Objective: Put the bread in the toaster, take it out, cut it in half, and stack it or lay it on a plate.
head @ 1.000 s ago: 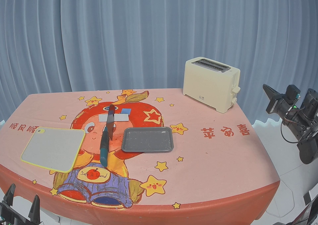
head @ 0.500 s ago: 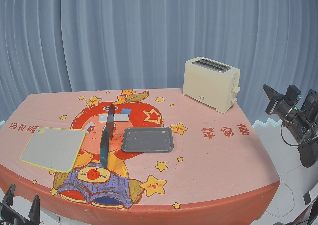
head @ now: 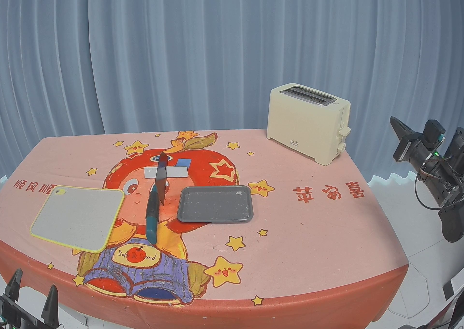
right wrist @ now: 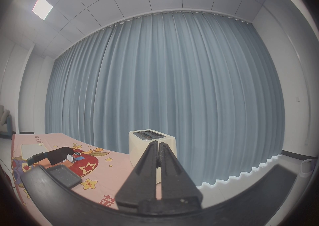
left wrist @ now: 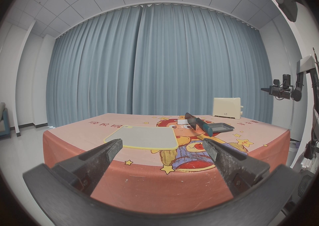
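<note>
head looks down; wrists level, sharing toaster (head: pixel 307 124).

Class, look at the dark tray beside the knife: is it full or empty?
Empty. The tray shows its whole grey floor bare, nothing lying in it; the knife lies beside it, apart.

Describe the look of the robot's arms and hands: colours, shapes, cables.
Both hands are matt black. The left hand has two tapered, scuffed fingers on a broad curved bar. The right hand has two long wedge-shaped fingers on a similar bar. The right arm is black, built of chunky rounded joints, with a thin black cable looping beneath it and a small green light near the wrist.
</note>
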Robot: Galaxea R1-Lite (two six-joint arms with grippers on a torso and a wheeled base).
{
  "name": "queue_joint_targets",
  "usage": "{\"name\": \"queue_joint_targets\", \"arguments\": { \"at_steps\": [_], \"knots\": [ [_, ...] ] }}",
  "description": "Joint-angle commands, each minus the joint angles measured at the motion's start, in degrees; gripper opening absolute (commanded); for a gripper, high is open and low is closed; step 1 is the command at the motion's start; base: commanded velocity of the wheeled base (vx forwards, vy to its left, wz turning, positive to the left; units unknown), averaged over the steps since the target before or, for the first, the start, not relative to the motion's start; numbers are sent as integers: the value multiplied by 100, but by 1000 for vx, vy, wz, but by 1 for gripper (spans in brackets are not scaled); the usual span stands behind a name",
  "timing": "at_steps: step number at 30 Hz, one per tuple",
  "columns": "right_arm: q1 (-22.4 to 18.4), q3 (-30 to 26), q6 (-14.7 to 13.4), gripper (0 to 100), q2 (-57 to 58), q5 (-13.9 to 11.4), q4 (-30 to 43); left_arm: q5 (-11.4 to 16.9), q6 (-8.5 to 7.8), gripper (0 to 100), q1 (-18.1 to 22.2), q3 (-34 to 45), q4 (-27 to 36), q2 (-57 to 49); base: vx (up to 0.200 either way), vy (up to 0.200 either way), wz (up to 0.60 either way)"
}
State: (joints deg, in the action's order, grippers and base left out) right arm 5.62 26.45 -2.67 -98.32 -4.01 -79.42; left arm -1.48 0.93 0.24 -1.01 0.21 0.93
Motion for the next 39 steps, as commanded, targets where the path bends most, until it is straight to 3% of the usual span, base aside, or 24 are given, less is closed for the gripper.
{"name": "queue_joint_targets", "arguments": {
  "at_steps": [1, 39],
  "knots": [
    [71, -53, 3, 0, -3, -3, -3, -2, -5, 100, 2, 101, -3, -93, 0, 0, 0],
    [326, -307, 144, 0, -144, -12, -21, -2, 4, 100, 2, 101, 6, -93, 0, 0, 0]
  ]
}}
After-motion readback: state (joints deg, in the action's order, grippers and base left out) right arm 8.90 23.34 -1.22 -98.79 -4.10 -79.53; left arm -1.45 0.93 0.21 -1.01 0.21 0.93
